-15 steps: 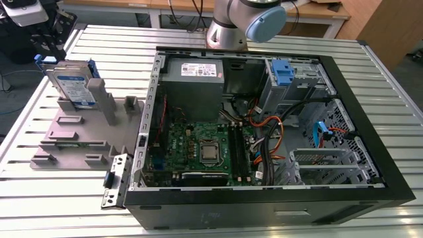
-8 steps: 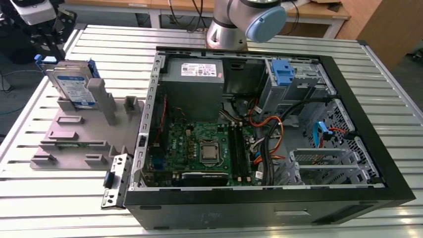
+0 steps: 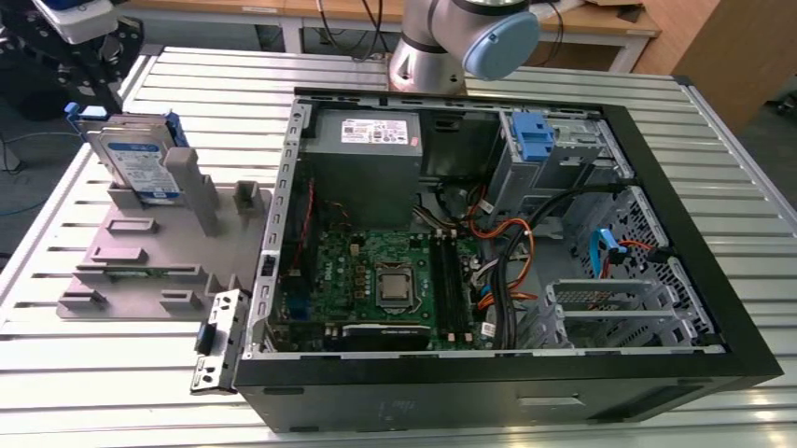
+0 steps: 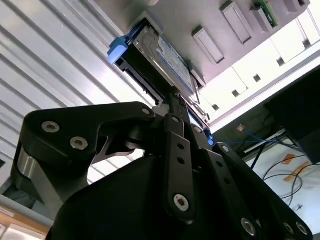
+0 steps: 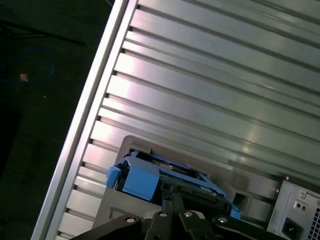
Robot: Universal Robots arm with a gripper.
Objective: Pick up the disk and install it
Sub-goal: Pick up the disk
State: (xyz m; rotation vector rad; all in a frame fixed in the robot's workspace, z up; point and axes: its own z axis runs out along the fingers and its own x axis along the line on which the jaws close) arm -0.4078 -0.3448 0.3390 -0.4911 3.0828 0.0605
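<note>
Your disk (image 3: pixel 134 161) stands on edge in the grey plastic holder (image 3: pixel 137 266) at the upper left of the exterior view. Its white-and-blue label faces the camera, and its blue frame shows along the top and one side. The holder lies on the ribbed metal table (image 3: pixel 112 383), just beside the open computer case (image 3: pixel 498 397), on the exterior view's left of it.

The gripper (image 3: pixel 90 82) hangs directly above the disk in the top left corner of that view, close to its upper edge. In the second wrist view the gripper (image 4: pixel 173 97) points at the narrow edge of the disk (image 4: pixel 160 55), partway along its length, with the holder (image 4: pixel 215 17) behind. In the first wrist view the gripper (image 5: pixel 171 192) meets the same edge of the disk (image 5: pixel 142 177), and the table (image 5: pixel 210 75) stretches beyond. The gripper is closed, but you cannot tell from these views whether it is clamped on the disk.

The case lies on its side, open upward. The green motherboard (image 3: pixel 373 271) is at its middle, the grey power-supply box (image 3: pixel 373 131) at its far end, and a blue latch (image 3: pixel 533 138) towards the upper right. The arm (image 3: pixel 461 42) rises behind the case at the top centre.
</note>
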